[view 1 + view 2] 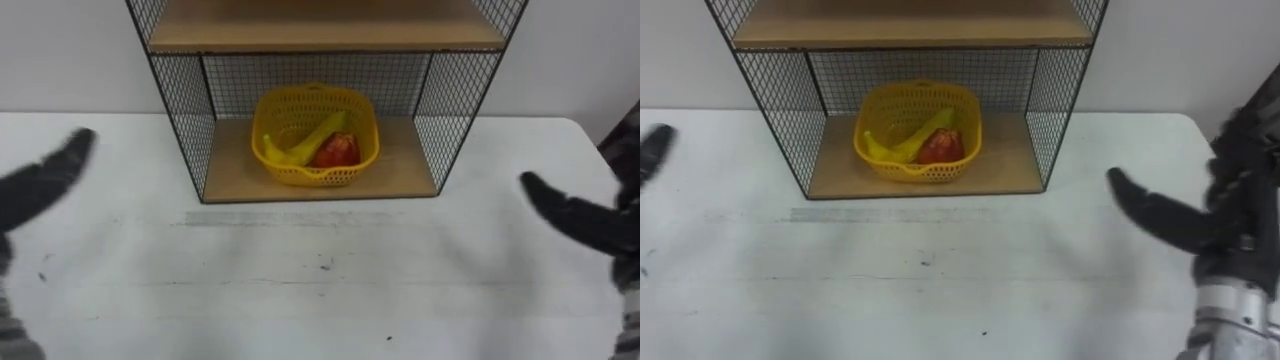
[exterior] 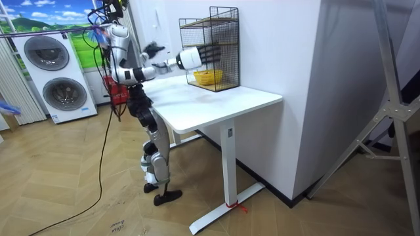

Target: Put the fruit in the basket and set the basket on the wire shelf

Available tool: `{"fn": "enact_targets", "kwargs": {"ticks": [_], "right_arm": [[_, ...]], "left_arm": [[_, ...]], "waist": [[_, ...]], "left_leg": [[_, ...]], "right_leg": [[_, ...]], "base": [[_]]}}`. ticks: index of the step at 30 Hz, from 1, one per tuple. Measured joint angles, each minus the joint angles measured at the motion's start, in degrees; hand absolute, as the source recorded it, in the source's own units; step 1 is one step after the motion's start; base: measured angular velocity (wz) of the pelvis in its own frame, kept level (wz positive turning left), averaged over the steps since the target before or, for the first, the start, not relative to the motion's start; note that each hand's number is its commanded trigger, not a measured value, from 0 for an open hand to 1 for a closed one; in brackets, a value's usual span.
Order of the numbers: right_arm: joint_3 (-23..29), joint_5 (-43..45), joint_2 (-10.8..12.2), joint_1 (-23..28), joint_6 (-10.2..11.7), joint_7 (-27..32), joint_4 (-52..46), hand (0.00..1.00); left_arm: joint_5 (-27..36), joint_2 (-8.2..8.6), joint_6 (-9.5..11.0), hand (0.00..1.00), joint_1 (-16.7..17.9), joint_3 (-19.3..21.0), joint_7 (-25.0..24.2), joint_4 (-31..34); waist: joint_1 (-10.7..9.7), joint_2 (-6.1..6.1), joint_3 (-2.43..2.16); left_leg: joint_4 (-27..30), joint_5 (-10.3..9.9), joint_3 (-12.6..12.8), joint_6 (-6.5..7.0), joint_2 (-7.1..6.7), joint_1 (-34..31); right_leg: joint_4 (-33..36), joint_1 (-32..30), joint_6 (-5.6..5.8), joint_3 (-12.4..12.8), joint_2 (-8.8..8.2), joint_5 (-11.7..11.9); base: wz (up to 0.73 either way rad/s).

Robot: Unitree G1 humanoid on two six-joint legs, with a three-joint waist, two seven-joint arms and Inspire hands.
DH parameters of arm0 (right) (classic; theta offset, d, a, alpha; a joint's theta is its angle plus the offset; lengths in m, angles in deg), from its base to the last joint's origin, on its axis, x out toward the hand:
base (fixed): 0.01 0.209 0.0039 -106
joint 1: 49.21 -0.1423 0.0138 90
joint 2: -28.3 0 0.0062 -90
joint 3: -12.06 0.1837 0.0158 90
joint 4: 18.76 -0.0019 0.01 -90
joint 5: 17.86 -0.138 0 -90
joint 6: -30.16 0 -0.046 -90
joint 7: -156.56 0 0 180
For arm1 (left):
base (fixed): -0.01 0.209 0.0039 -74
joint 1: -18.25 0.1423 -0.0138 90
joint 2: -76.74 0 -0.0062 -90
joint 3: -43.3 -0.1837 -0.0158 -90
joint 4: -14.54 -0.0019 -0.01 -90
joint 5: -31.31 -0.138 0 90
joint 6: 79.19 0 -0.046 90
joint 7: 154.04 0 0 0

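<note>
Showing the yellow basket point(image 1: 318, 177) seated on the lower wooden board point(image 1: 405, 172) of the wire shelf point(image 1: 188, 108), well inside its mesh frame, with a banana point(image 1: 305, 145) lying aslant from near left to far right and a red fruit point(image 1: 339, 150) touching it on the right. The shelf stands at the far edge of the white table point(image 1: 320, 285), against the wall. The basket lies straight ahead of the robot and beyond both hands, its longer axis running left to right, parallel to the shelf's open front. The left hand point(image 1: 45, 182) hangs over the table's left side and the right hand point(image 1: 575, 217) over its right side, each well apart from the basket and from the shelf, with bare tabletop between them. Neither hand is clearly the nearer, since the basket sits about midway between the two. Both hands are empty, with fingers extended and loosely spread, each angled inward and toward the shelf. In the room view the robot stands at the table's near edge facing the shelf, both arms raised forward above the tabletop. Judged from this arrangement, the fruit is already in the basket and the basket already on the shelf, so any coming move would most likely be a withdrawal of the arms rather than a further reach.
</note>
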Motion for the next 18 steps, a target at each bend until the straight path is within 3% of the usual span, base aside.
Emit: {"fn": "enact_targets", "kwargs": {"ticks": [2, 4, 6, 8, 9, 11, 14, 16, 18], "right_arm": [[5.47, 0.07, -2.51, -0.2, 3.4, 6.7, -1.36, 0.0], [9.67, -0.04, -3.44, -0.16, 4.83, 11.4, -2.12, 0.0], [14.67, -0.15, -3.82, -0.08, 5.5, 15.69, -2.69, 0.0], [19.72, -1.87, -4.55, 0.15, 6.79, 21.27, -2.79, 0.0], [20.64, -2.54, -4.65, 0.32, 7.06, 22.49, -2.83, 0.0], [23.91, -8.63, -4.76, 1.96, 7.82, 26.41, -2.72, 0.0], [24.58, -15.76, -4.7, 4.96, 7.2, 29.13, -0.03, 0.0], [24.43, -19.28, -4.6, 7.04, 5.79, 29.09, 5.02, 0.0], [24.35, -24.44, -4.37, 8.77, 3.82, 28.48, 12.88, 0.0]], "left_arm": [[-1.4, -0.1, 3.08, 0.0, 0.0, 6.08, 7.73, 2.15], [-1.52, -0.65, 4.86, 0.0, -0.15, 10.47, 13.56, 2.26], [-1.47, -2.02, 4.94, 0.0, -0.12, 15.28, 19.0, 2.24], [-1.05, -3.41, 6.42, 0.0, 0.32, 21.46, 25.56, 2.16], [-0.89, -3.67, 6.64, 0.0, 0.62, 22.64, 26.94, 2.09], [2.2, -5.8, 7.34, 0.0, 1.58, 25.96, 30.54, 0.01], [10.38, -6.69, 6.89, 0.0, 4.31, 26.81, 32.98, -5.89], [15.71, -6.68, 5.72, 0.0, 6.55, 25.06, 33.09, -13.38], [22.33, -6.49, 4.09, 0.0, 7.91, 21.35, 32.46, -22.38]], "waist": [[0.82, 0.0, -0.06], [1.2, -0.17, -0.22], [1.4, -0.38, -0.34], [1.76, -0.67, -0.46], [1.9, -0.69, -0.53], [1.85, -0.92, -0.65], [1.36, -0.51, -0.5], [1.13, 0.0, -0.36], [0.94, 0.48, -0.5]], "left_leg": [[0.01, 0.01, -0.14, -0.02, -0.02, 0.0], [0.09, 0.0, -0.49, -0.03, -0.08, -0.02], [0.07, 0.01, -0.89, -0.07, -0.15, 0.0], [0.3, 0.01, -0.89, -0.11, -0.2, -0.36], [0.45, -0.01, -0.89, -0.15, -0.2, -0.66], [0.67, -0.11, -1.25, -0.23, -0.31, -0.95], [0.65, -0.12, -1.46, -0.25, -0.35, -1.15], [0.58, -0.12, -1.49, -0.25, -0.38, -1.34], [0.54, -0.1, -1.64, -0.24, -0.48, -1.55]], "right_leg": [[0.06, -0.31, 0.05, -0.17, -0.05, -0.07], [0.2, -0.29, 0.07, -0.61, -0.42, -0.35], [0.48, -0.53, 0.09, -1.05, -0.65, -0.62], [1.46, -1.17, -0.05, -1.22, -0.85, -1.07], [1.71, -1.35, -0.07, -1.21, -0.88, -1.16], [2.24, -1.58, -0.08, -1.31, -0.98, -1.62], [2.18, -1.57, -0.12, -1.74, -1.12, -1.62], [2.23, -1.72, -0.24, -2.71, -1.49, -1.55], [2.2, -1.68, -0.3, -2.72, -1.57, -1.48]], "base": [[0.04], [0.11], [0.13], [0.02], [0.0], [0.03], [0.06], [0.05], [0.04]]}}
